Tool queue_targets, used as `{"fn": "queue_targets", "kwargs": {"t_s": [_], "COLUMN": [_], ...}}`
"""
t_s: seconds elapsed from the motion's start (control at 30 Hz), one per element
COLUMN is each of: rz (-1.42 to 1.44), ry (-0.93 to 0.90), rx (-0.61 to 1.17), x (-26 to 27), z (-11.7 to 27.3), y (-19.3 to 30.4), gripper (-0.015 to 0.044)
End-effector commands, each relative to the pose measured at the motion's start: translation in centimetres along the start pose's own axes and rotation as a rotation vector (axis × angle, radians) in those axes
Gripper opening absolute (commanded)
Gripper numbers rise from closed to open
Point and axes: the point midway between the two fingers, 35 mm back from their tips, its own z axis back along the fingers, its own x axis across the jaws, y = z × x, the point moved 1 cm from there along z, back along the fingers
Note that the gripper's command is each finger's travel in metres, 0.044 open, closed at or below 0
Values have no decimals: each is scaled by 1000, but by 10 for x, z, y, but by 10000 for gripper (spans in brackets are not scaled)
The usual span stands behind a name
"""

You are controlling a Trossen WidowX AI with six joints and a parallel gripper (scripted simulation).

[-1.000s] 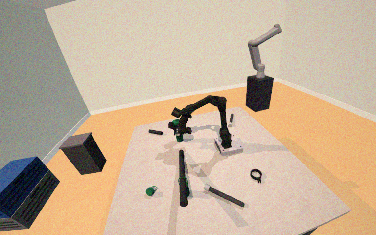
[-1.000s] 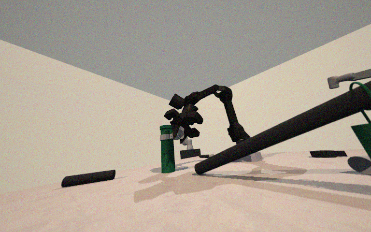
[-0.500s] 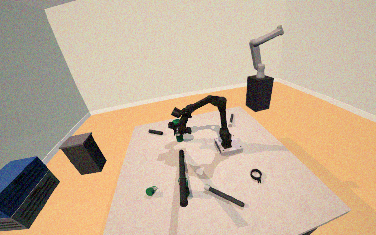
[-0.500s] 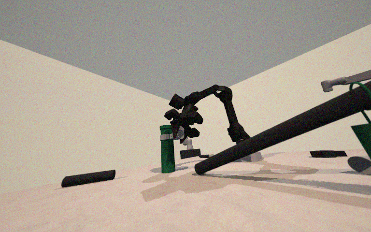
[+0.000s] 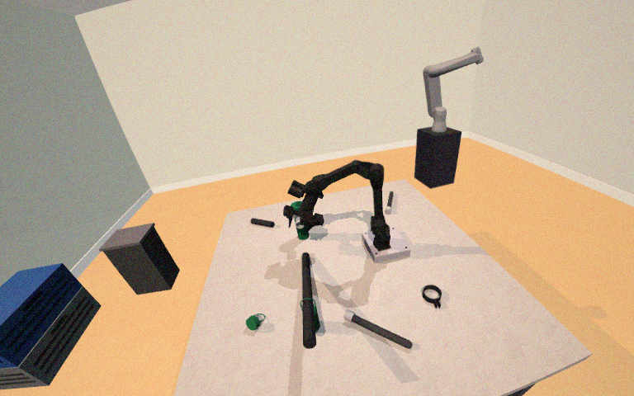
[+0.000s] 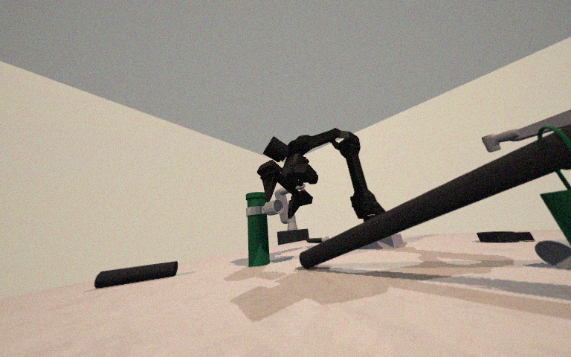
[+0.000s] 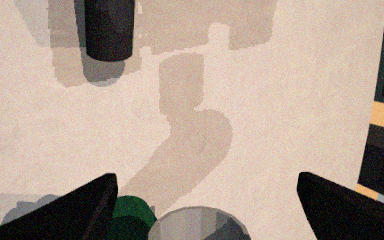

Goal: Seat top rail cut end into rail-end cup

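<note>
Rail (image 5: 307,291) (image 6: 436,202) (image 7: 109,30) apparently below gripper (image 5: 300,227) (image 6: 279,209) (image 7: 208,182), apart

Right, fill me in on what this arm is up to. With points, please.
The arm's gripper (image 5: 301,223) (image 6: 279,206) (image 7: 208,182) is open, holding nothing, its fingers apart around the rail-end cup (image 6: 273,206) (image 7: 192,225). That cup hangs from the brace band (image 6: 253,210) near the top of the green post (image 6: 257,239). The rail (image 5: 306,285) (image 6: 404,210) (image 7: 110,30) isn't seated: its near end rests low, short of the post.
</note>
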Motion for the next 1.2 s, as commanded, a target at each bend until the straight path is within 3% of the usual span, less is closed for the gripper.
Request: {"fn": "queue_targets", "kwargs": {"t_s": [0.0,0.2,0.8,1.17], "rz": [-1,-44,-1443,-1494], "ry": [18,18,-22,-25], "rx": [7,-3,-51,-53], "x": [-13,-14,-42,-42], "z": [18,20,104,107], "y": [-16,-22,-131,-135], "gripper": [440,440,440,440]}}
